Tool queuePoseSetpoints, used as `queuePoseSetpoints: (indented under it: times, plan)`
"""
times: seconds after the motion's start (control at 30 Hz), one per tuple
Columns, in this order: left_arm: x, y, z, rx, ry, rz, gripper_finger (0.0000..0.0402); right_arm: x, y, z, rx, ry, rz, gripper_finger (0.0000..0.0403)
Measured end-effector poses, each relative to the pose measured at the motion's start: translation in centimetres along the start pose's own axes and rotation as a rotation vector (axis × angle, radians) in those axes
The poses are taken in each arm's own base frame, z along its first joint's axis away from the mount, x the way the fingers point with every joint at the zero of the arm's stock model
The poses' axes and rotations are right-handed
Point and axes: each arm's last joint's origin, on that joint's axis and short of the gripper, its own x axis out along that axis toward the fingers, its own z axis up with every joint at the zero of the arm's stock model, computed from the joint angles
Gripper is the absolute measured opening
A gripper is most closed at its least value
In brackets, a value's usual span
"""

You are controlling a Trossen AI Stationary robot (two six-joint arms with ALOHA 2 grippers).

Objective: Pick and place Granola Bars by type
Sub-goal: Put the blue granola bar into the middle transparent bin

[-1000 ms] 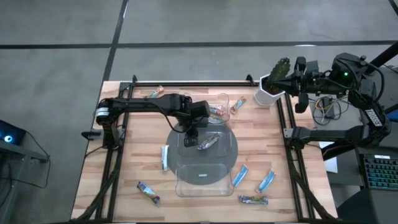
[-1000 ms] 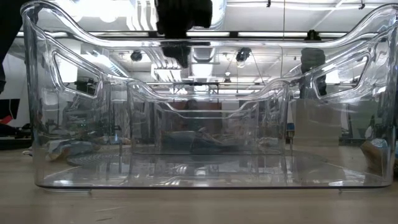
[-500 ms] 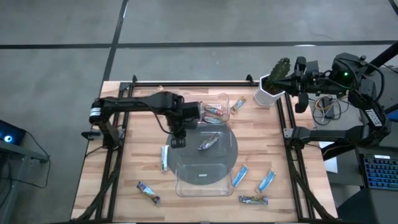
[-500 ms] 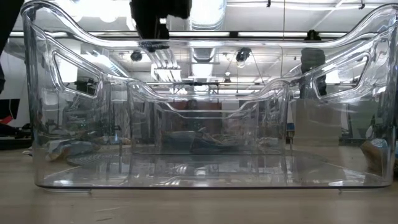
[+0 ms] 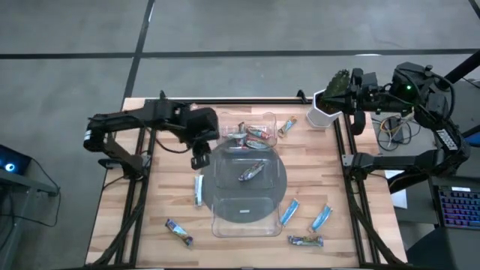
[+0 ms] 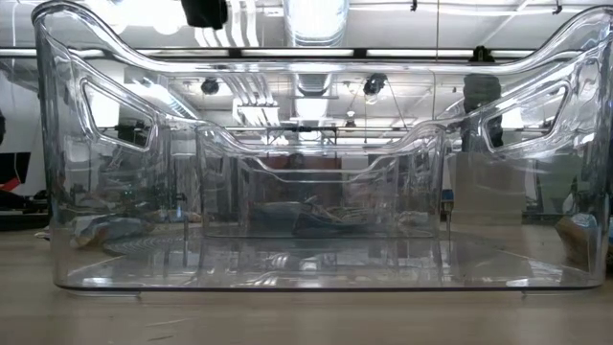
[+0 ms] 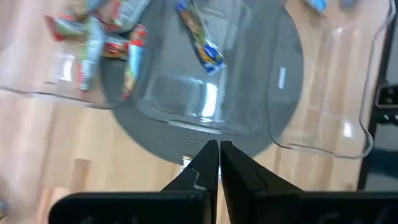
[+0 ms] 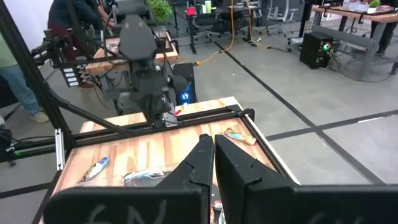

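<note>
A light butcher-block table point(image 5: 315, 176) stands on a grey concrete floor crossed by dark lines, framed by black rails, with a white pot holding a green plant point(image 5: 328, 105) at its far right corner. A clear plastic tray point(image 5: 247, 214) sits mid-table over a round grey mat point(image 5: 279, 180); in the low view its transparent walls point(image 6: 306, 172) fill the picture, with a ceiling of ducts and lamps behind. Through the right wrist view an open workshop shows, with desks, chairs and a person's legs at the edge. The Granola Bars lie scattered: one dark multicoloured bar point(image 5: 250, 172) inside the tray's round section, a cluster of reddish bars point(image 5: 255, 133) in the far compartment, a light blue bar point(image 5: 199, 188) just left of the tray, two light blue bars point(image 5: 289, 212) to its right, and dark bars point(image 5: 178, 232) near the front edge. The left gripper point(image 5: 199, 159) hangs above the table just beside the tray's left rim, its arm folded back toward the left rail; its fingers point(image 7: 208, 163) are pressed together and carry nothing. The right gripper point(image 8: 207, 157) waits off the table's right side near the plant, its jaws likewise closed and empty.
</note>
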Motion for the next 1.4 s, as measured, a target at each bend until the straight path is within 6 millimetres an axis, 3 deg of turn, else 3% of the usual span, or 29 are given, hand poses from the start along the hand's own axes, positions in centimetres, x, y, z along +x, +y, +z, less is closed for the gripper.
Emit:
queuePoseSetpoints:
  times: [0.43,0.57,0.9,1.1,1.4]
  plan:
    - [-7.6,0.0,-2.5,0.054,-0.524,-0.028,0.0,0.1,0.0,0.0,0.003,0.003,0.001,0.0008]
    - [-8.4,0.3,-3.9,0.047,-0.669,-0.014,0.0,0.1,0.0,0.0,0.0,0.003,0.002,0.0008]
    - [-4.7,1.4,-6.9,-0.073,-0.818,0.017,0.0,0.1,0.0,0.0,0.004,0.004,0.002,0.0008]
    - [-1.9,1.9,-8.7,-0.141,-0.775,-0.033,0.0,0.1,0.0,0.0,0.019,0.003,0.002,0.0008]
    - [-1.7,1.6,-9.9,-0.096,-0.753,-0.182,0.0,0.1,0.0,0.0,0.019,0.004,0.002,0.0008]
